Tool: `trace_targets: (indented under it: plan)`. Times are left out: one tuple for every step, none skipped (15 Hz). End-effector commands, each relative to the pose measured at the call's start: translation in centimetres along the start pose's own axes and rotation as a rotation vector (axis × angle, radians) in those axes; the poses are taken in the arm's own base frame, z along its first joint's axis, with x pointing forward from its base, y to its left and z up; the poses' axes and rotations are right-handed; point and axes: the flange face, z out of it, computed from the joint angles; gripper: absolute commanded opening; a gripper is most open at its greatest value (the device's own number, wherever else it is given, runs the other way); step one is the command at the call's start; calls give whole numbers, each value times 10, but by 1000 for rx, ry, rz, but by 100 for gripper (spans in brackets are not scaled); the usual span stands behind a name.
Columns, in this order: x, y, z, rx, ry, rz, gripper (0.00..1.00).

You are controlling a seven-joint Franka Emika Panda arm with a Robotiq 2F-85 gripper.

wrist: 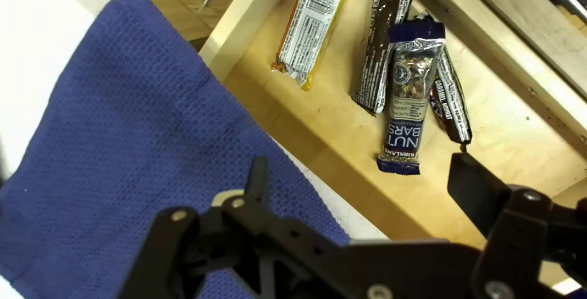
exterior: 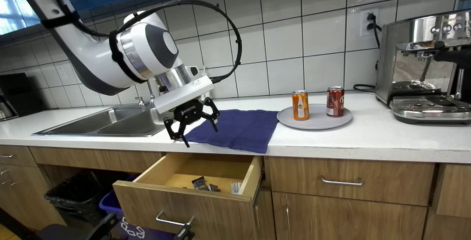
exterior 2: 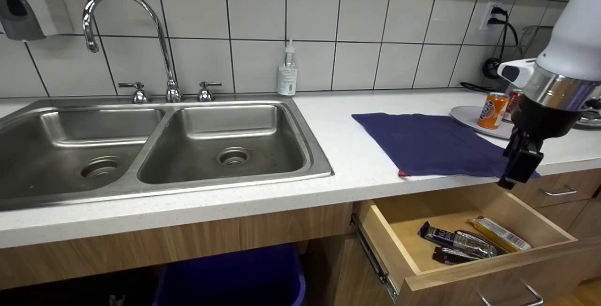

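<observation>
My gripper (exterior: 202, 138) is open, with nothing between its fingers. It hangs above the front edge of the counter, over the back part of an open wooden drawer (wrist: 513, 120). On the drawer floor in the wrist view lie a Kirkland nut bar (wrist: 406, 106), a brown-wrapped bar (wrist: 383, 47) and a caramel bar (wrist: 449, 97) partly under the nut bar. Apart from these, near a side wall, is a yellow-edged bar (wrist: 316, 19) with its barcode up. A blue cloth (wrist: 137, 129) lies flat on the counter beside the drawer, beneath one finger in that view.
On the counter, a grey plate (exterior: 316, 124) holds an orange can (exterior: 301, 105) and a red can (exterior: 335, 102). An espresso machine (exterior: 423, 63) stands beyond them. A double sink (exterior 2: 305, 132) and a soap bottle (exterior 2: 287, 78) are on the cloth's opposite side. Bins sit below.
</observation>
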Motion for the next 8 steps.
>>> trace_targets:
  plan:
    - [-4, -13, -7, 23, -48, 89, 100]
    - [-5, -14, -7, 34, -59, 103, 100]
    - [-7, -17, -6, 48, -69, 115, 100]
    - [-8, -19, -5, 65, -81, 127, 100]
    - [-9, -21, -6, 73, -89, 147, 100]
    - [-11, -22, -6, 83, -96, 160, 100]
    - [-12, -24, -7, 93, -104, 173, 100]
    - [-13, -26, -7, 104, -111, 187, 100]
